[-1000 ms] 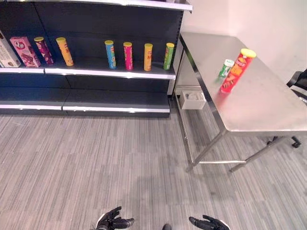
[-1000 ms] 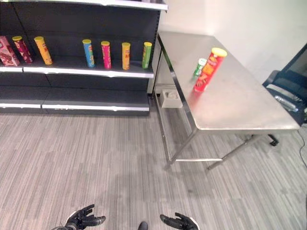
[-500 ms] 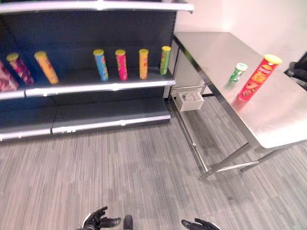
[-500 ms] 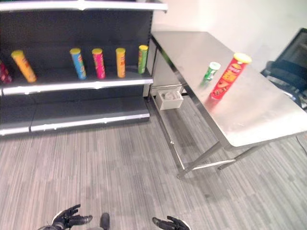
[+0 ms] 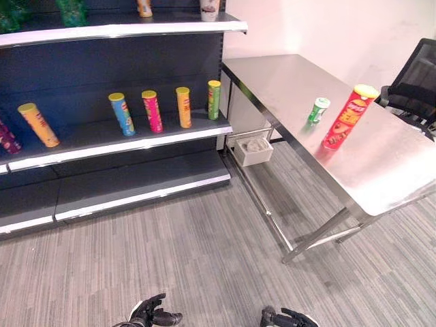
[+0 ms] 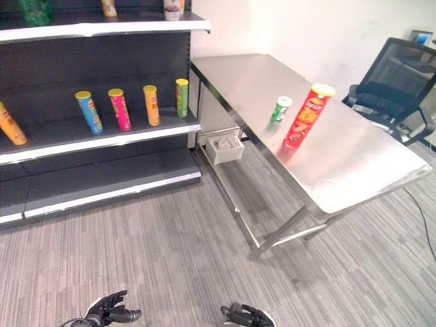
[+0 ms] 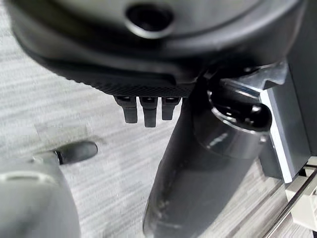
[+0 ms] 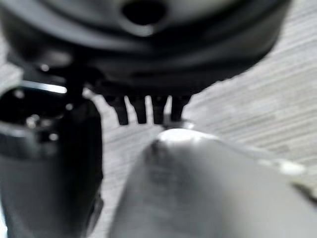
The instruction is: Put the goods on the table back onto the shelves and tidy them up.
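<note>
Standing on table (image 5: pixel 381 163): red can (image 5: pixel 348 117); green can (image 5: pixel 317 110)

Both hands hang low at six o'clock, left hand (image 5: pixel 153 315) and right hand (image 5: pixel 286 318), fingers loosely spread, holding nothing.

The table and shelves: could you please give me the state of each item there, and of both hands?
Red can: upright on the table, lid on.
Green can: upright on the table beside the red can, lid on.
Four cans: upright in a row on the middle shelf.
Orange can: upright on the same shelf, apart from the row.
Left hand: open, empty.
Right hand: open, empty.
</note>
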`<state>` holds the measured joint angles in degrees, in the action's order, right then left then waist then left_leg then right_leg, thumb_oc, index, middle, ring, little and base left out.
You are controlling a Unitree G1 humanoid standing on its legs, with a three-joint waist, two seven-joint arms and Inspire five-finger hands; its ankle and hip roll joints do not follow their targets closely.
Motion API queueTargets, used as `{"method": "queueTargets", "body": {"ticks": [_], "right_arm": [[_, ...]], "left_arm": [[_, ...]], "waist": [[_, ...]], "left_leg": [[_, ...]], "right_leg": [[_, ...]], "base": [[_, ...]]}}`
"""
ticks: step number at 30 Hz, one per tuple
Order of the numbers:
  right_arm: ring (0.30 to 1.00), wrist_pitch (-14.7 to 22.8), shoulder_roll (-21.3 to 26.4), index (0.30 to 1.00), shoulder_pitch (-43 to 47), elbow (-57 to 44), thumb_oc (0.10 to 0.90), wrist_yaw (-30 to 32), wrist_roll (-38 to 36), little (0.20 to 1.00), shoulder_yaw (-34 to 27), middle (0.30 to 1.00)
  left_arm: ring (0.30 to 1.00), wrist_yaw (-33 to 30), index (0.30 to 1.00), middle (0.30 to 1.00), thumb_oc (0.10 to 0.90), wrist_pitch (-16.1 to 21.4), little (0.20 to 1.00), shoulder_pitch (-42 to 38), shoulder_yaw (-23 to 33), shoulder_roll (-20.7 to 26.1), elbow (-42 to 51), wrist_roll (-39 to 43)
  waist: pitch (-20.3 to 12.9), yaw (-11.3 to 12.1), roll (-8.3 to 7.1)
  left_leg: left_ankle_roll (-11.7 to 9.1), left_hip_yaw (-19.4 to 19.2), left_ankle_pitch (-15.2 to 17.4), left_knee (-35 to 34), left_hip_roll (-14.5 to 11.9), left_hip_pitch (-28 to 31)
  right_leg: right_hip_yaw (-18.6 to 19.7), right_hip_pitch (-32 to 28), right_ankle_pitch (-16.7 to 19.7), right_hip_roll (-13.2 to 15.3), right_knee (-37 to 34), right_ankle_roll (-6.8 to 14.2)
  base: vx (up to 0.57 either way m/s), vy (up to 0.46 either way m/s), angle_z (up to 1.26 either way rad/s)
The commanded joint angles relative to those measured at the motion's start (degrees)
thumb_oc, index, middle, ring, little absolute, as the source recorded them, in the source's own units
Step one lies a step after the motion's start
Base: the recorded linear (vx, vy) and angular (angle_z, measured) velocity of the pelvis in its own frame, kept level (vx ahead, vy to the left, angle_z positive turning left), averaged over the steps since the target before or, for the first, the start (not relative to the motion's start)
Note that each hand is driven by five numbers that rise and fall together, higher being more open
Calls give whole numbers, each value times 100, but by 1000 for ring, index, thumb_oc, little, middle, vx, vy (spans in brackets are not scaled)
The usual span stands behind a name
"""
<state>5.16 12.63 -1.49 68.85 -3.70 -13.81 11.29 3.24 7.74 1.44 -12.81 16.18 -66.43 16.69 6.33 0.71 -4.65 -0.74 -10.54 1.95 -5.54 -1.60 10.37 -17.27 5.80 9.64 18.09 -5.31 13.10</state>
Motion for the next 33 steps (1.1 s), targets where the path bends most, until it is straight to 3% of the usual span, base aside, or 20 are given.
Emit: {"method": "queueTargets", "body": {"ticks": [1, 3, 4, 5, 7, 8, 9, 11, 13, 15, 16, 18, 21, 24, 27, 28, 29, 31, 33], "right_arm": [[900, 127, 283, 900, 254, 13, 800, -89, 75, 900, 160, 900], [900, 127, 319, 900, 246, 18, 800, -96, 59, 900, 179, 900], [900, 162, 383, 900, 252, 10, 800, -59, 7, 900, 214, 900], [900, 162, 385, 900, 252, 10, 800, -59, 6, 900, 215, 900], [900, 191, 417, 900, 310, -2, 800, -29, -134, 900, 264, 900], [900, 191, 417, 900, 310, -2, 800, -29, -134, 900, 265, 900], [900, 202, 432, 900, 326, -24, 800, -12, -173, 900, 285, 900], [900, 185, 464, 900, 337, -77, 800, -8, -161, 900, 315, 900], [900, 181, 463, 900, 325, -67, 800, -14, -170, 900, 300, 900], [900, 177, 455, 900, 283, -58, 800, -16, -141, 900, 297, 900], [900, 181, 449, 900, 266, -59, 800, -9, -124, 900, 297, 900], [900, 198, 444, 900, 215, -48, 800, 7, -90, 900, 292, 900], [900, 212, 455, 900, 228, -9, 800, 9, -78, 900, 257, 900], [900, 192, 407, 900, 219, 75, 800, -44, -57, 900, 214, 900], [900, 168, 342, 900, 222, 169, 800, -67, -30, 900, 170, 900], [900, 153, 284, 900, 195, 147, 800, -97, -49, 900, 141, 900], [900, 152, 283, 900, 194, 146, 800, -97, -49, 900, 141, 900], [900, 139, 257, 900, 224, 147, 800, -118, -77, 900, 107, 900], [900, 140, 247, 900, 248, 154, 800, -110, -90, 900, 88, 900]], "left_arm": [[900, 161, 900, 900, 800, 248, 900, -246, 61, -19, 407, -13], [900, 180, 900, 900, 800, 242, 900, -234, 56, -40, 432, 57], [900, 202, 900, 900, 800, 216, 900, -231, 55, -77, 538, 222], [900, 202, 900, 900, 800, 214, 900, -229, 55, -77, 540, 223], [900, 179, 900, 900, 800, 181, 900, -267, 60, -84, 631, 394], [900, 179, 900, 900, 800, 181, 900, -267, 61, -83, 631, 394], [900, 183, 900, 900, 800, 162, 900, -255, 77, -96, 743, 515], [900, 154, 900, 900, 800, 175, 900, -231, 90, -116, 832, 608], [900, 168, 900, 900, 800, 160, 900, -195, 112, -137, 863, 653], [900, 169, 900, 900, 800, 173, 900, -159, 98, -139, 836, 621], [900, 155, 900, 900, 800, 172, 900, -154, 88, -147, 812, 602], [900, 137, 900, 900, 800, 204, 900, -153, 37, -188, 748, 563], [900, 123, 900, 900, 800, 209, 900, -197, -2, -213, 629, 514], [900, 149, 900, 900, 800, 207, 900, -152, 52, -195, 575, 511], [900, 161, 900, 900, 800, 217, 900, -169, 65, -144, 500, 475], [900, 175, 900, 900, 800, 229, 900, -182, 84, -67, 458, 413], [900, 176, 900, 900, 800, 229, 900, -182, 83, -66, 458, 413], [900, 152, 900, 900, 800, 243, 900, -269, 115, 56, 461, 382], [900, 125, 900, 900, 800, 248, 900, -312, 143, 80, 447, 382]], "waist": [[-107, 116, -5], [-148, 127, 24], [-165, 142, 58], [-171, 131, 65], [-87, 171, 76], [-92, 166, 74], [56, 273, 16], [168, 322, 23], [157, 330, 31], [111, 344, 80], [96, 350, 109], [52, 392, 263], [37, 402, 348], [-40, 439, 333], [-109, 452, 253], [-183, 449, 181], [-182, 458, 177], [-152, 425, 157], [-103, 413, 180]], "left_leg": [[-233, 655, 243, 54, -340, 201], [-294, 682, 191, 115, -471, 227], [-425, 720, 34, 533, -732, 77], [-431, 732, 44, 552, -743, 61], [-705, 762, -559, 1775, -1040, -481], [-704, 767, -560, 1776, -1038, -488], [-731, 940, -862, 2595, -1041, -840], [-693, 1038, -882, 2658, -1007, -1070], [-666, 931, -720, 2139, -1045, -1238], [-642, 708, -613, 1046, -1115, -1256], [-659, 689, -660, 777, -1124, -1284], [-751, 798, -1160, 86, -1087, -1504], [-829, 889, -1227, 54, -876, -1786], [-688, 867, -1068, 54, -707, -1533], [-541, 744, -918, 54, -566, -1403], [-371, 625, -761, 54, -404, -1290], [-368, 615, -758, 54, -400, -1285], [-114, 569, -592, 54, -150, -1137], [-22, 535, -540, 54, -65, -1056]], "right_leg": [[6, -300, 310, -372, 84, -64], [-70, -363, 239, -481, 76, -114], [-174, -462, 54, -682, 64, -267], [-187, -462, 51, -690, 63, -272], [-423, -717, -236, -906, 31, -537], [-427, -713, -236, -904, 31, -536], [-470, -897, -405, -972, 31, -685], [-468, -1000, -559, -1006, 31, -703], [-463, -1031, -616, -967, 31, -652], [-424, -1049, -685, -946, 31, -569], [-405, -1055, -720, -957, 31, -560], [-369, -1096, -821, -998, 31, -535], [-283, -1237, -929, -978, 31, -510], [-121, -1382, -899, -846, 31, -441], [-26, -1442, -775, -608, 31, -318], [86, -1418, -649, -378, 84, -205], [96, -1415, -650, -373, 86, -202], [358, -1031, -470, -118, 927, -167], [424, -832, -326, -34, 1374, -157]], "base": [[473, -358, 13], [250, -256, 10], [108, -181, -13], [189, -341, -7], [109, -245, 15], [83, -216, 17], [53, -135, 8], [115, -111, 13], [162, 18, 3], [199, 120, 7], [182, 163, 3], [177, 189, -10], [176, 171, -26], [252, 280, -39], [179, 241, -44], [128, 210, -35], [211, 393, -39], [113, 288, -37], [40, 174, -28]]}}
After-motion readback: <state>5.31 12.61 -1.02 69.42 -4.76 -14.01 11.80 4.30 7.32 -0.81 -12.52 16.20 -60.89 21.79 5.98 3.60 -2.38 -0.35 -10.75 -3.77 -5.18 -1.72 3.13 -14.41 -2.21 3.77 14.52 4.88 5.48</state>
